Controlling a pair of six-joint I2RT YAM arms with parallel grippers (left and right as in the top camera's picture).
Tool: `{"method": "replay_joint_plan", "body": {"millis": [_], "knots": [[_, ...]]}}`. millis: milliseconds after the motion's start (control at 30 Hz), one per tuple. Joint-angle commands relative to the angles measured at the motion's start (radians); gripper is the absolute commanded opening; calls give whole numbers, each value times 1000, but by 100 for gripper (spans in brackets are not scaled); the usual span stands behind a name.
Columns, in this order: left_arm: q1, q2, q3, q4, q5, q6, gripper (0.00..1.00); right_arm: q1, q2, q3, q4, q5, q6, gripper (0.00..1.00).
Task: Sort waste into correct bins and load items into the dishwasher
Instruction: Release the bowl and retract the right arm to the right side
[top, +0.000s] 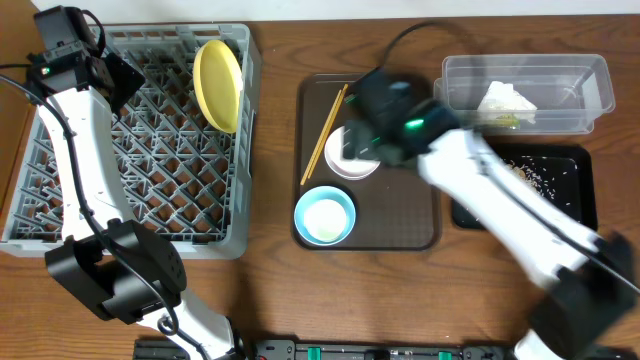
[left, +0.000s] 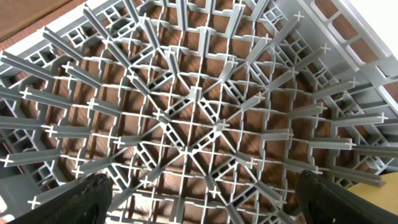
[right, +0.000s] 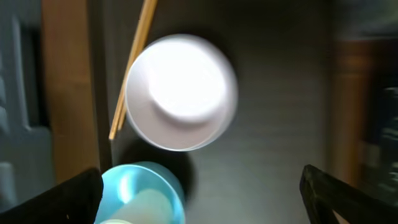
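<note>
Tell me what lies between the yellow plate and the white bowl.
Overhead view: the side wall of the grey rack, a strip of table, then the chopsticks on the brown tray.

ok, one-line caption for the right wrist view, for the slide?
Open right gripper above the white bowl on the brown tray, chopsticks and light blue bowl alongside.
</note>
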Motion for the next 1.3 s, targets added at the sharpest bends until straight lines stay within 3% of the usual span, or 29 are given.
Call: {"method": "replay_joint_plan", "body": {"millis": [0, 167, 367, 600, 700, 867, 933, 1000, 1033, 1133, 1200, 1267], "knots": [[6, -4, -5, -3, -6, -5, 96, -137, -179, 40, -74, 71, 2, 99], [6, -4, -5, -3, -6, -4, 96, -447, -374, 40, -304, 279, 1, 99], [6, -4, -5, -3, -6, -4, 96, -681, -430, 40, -414, 278, 2, 99], [6, -4, -5, -3, -6, -5, 96, -703, -428, 40, -414, 278, 2, 99], [6, -4, -5, 103, -6, -8, 96, -703, -428, 40, -414, 278, 2, 99], [6, -4, -5, 140, -5, -13, 96, -703, -428, 40, -414, 278, 2, 99], [4, -5, -5, 71, 131, -12, 96, -703, -428, 40, -414, 278, 2, 99], [3, -6, -5, -88, 544, -15, 96, -703, -428, 40, -414, 278, 2, 99], [3, -6, -5, -117, 647, -2, 96, -703, -428, 40, -414, 278, 2, 99], [-19, -10, -5, -162, 1086, 216, 96, -703, -428, 40, -414, 278, 2, 99], [-51, -35, -5, -169, 1214, 275, 96, -703, -428, 40, -414, 278, 2, 99], [-90, -89, -5, -168, 1152, 278, 96, -703, -428, 40, -414, 278, 2, 99]]}}
